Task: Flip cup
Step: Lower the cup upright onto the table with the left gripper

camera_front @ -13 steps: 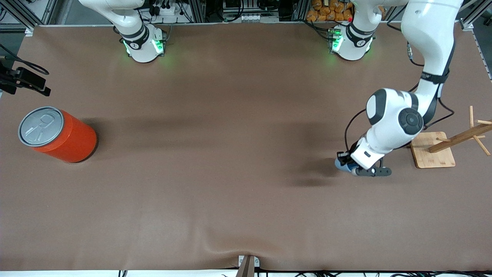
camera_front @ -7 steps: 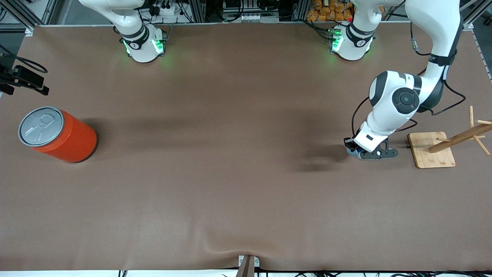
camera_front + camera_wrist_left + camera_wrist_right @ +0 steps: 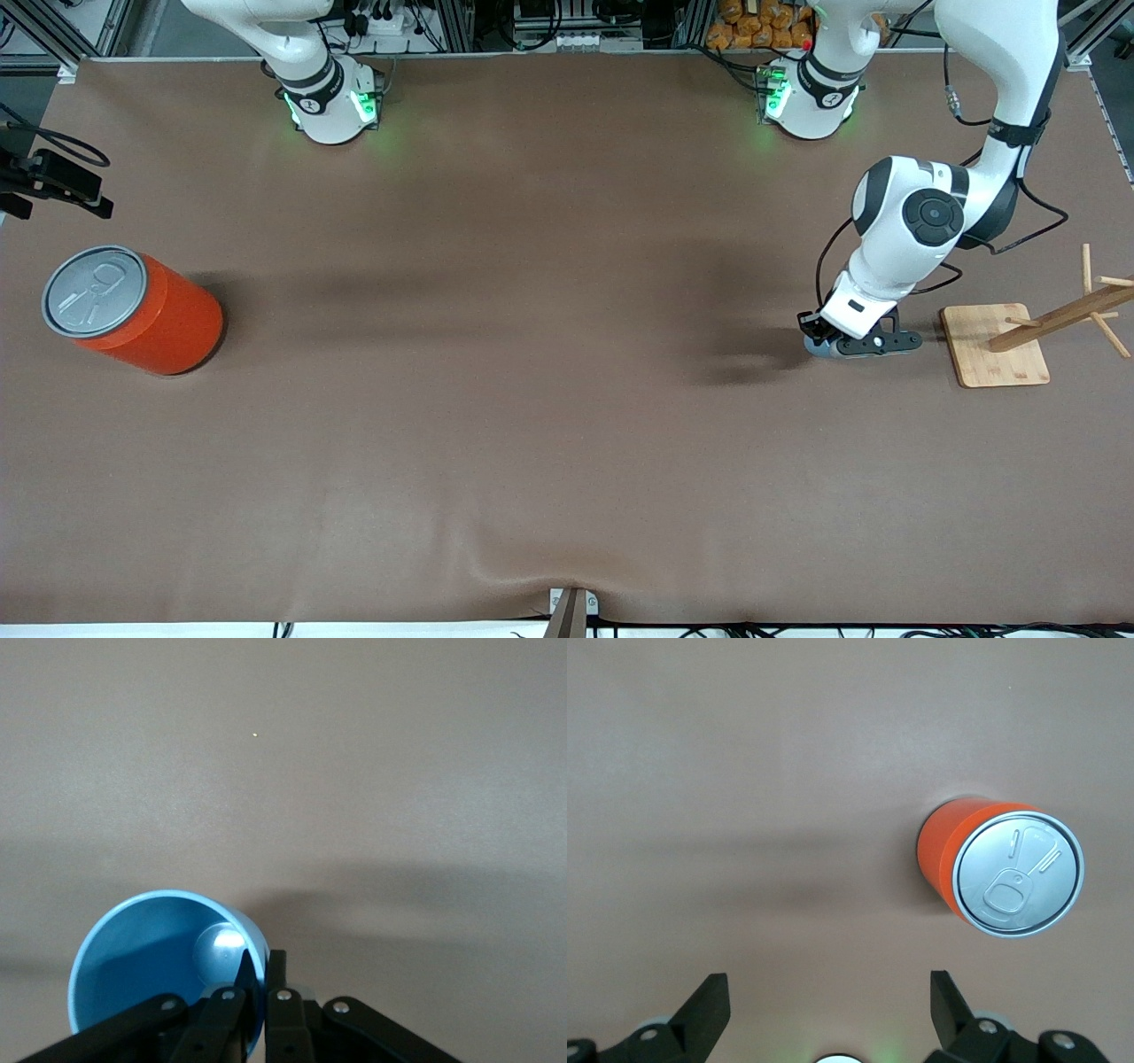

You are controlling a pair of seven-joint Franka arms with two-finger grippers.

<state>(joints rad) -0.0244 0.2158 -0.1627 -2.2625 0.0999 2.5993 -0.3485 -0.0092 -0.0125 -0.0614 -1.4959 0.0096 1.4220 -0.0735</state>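
Left pincer [image 3: 842, 346], right of centre in front view, low over surface [image 3: 532, 425], pinching cup [image 3: 168, 970] by rim wall, one finger inside.

Risk, judged: thin rim grip may slip or twist during turn; cup could drop and roll toward wooden rack [image 3: 1019, 341].

Cup nearly hidden under wrist in front view; base unseen.

Right pincer [image 3: 828, 1010] spread, waiting above orange can [image 3: 133, 310], at frame's left.
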